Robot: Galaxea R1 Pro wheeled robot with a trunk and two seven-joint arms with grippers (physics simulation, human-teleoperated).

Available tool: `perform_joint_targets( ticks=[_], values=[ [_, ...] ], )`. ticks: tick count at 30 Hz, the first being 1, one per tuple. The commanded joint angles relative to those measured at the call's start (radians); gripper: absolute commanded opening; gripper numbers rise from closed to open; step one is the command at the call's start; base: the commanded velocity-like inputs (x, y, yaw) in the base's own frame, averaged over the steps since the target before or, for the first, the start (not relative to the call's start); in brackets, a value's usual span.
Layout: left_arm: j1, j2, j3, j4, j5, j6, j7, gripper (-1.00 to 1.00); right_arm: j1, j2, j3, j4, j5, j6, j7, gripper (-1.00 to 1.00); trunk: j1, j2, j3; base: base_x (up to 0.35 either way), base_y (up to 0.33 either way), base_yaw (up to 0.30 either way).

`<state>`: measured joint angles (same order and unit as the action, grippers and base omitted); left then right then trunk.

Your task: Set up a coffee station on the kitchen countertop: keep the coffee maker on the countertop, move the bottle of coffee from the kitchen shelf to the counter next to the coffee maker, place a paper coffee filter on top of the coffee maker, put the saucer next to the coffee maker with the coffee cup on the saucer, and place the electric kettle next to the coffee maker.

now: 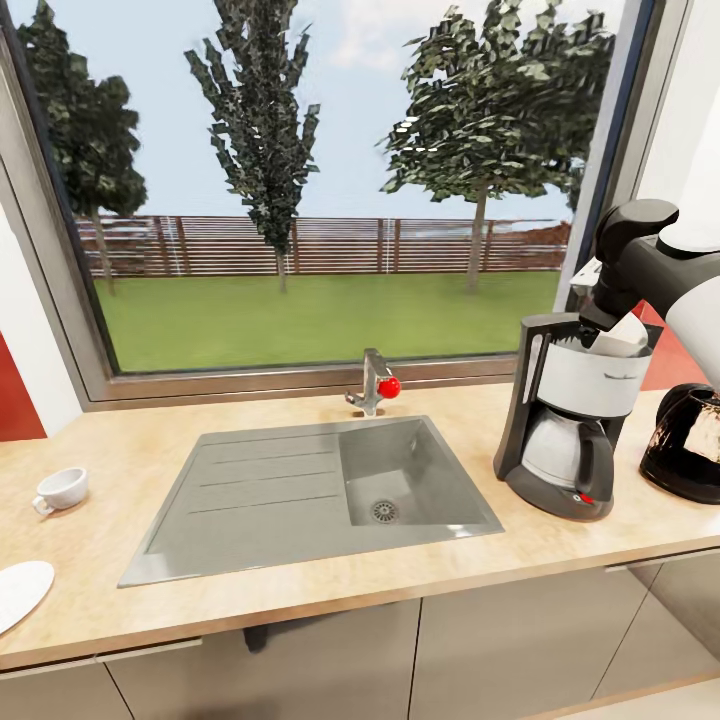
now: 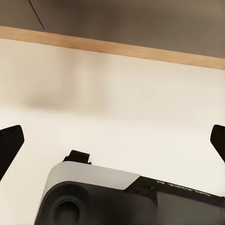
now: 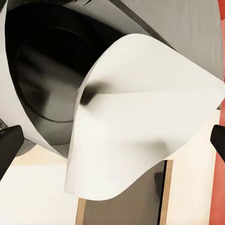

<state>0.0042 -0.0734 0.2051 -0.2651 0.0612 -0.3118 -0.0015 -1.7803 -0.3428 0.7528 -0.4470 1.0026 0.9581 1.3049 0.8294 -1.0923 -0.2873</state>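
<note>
the countertop (image 1: 300, 590), light wood-grain, is running under the window. the coffee maker (image 1: 572, 420) is standing upright right of the sink, pale carafe in place, red switch at its base. the white filter (image 1: 625, 335) is sitting at its open top (a curled cone in the right wrist view). the dark glass kettle (image 1: 688, 440) is standing just beside it. the cup (image 1: 62, 490) and saucer (image 1: 20, 592) are lying apart at the far left.

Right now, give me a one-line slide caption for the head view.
Right hand over the coffee maker with the paper coffee filter; cup sits across the sink.
</note>
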Motion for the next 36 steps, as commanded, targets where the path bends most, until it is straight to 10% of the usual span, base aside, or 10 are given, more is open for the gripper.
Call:
perform_joint_targets(
  ticks=[1, 12, 28, 32, 36],
  values=[
    [0.000, 0.000, -0.001, -0.002, 0.006, -0.001, 0.000, 1.00, -0.001, -0.001, 0.003, -0.002, 0.007, 0.007, 0.010, 1.00, 0.000, -0.001, -0.001, 0.000, 0.000, 0.000],
    [0.000, 0.000, -0.001, -0.002, 0.006, 0.000, 0.000, 1.00, -0.001, -0.001, 0.003, -0.002, 0.007, 0.007, 0.010, 1.00, 0.000, -0.001, -0.001, 0.000, 0.000, 0.000],
    [0.000, 0.000, -0.001, -0.002, 0.006, 0.000, 0.000, 1.00, -0.001, -0.013, -0.022, -0.011, 0.006, 0.009, 0.008, 1.00, -0.061, 0.111, 0.049, 0.000, 0.000, 0.000],
    [0.000, 0.000, -0.001, -0.002, 0.006, 0.000, 0.000, 1.00, -0.009, -0.043, -0.125, -0.033, 0.005, 0.011, 0.003, 1.00, -0.077, 0.139, 0.062, 0.000, 0.000, 0.000],
    [0.000, 0.000, -0.001, -0.002, 0.006, 0.000, 0.000, 1.00, -0.014, -0.072, -0.308, -0.091, 0.004, 0.009, 0.002, 1.00, -0.092, 0.167, 0.074, 0.000, 0.000, 0.000]
  ],
)
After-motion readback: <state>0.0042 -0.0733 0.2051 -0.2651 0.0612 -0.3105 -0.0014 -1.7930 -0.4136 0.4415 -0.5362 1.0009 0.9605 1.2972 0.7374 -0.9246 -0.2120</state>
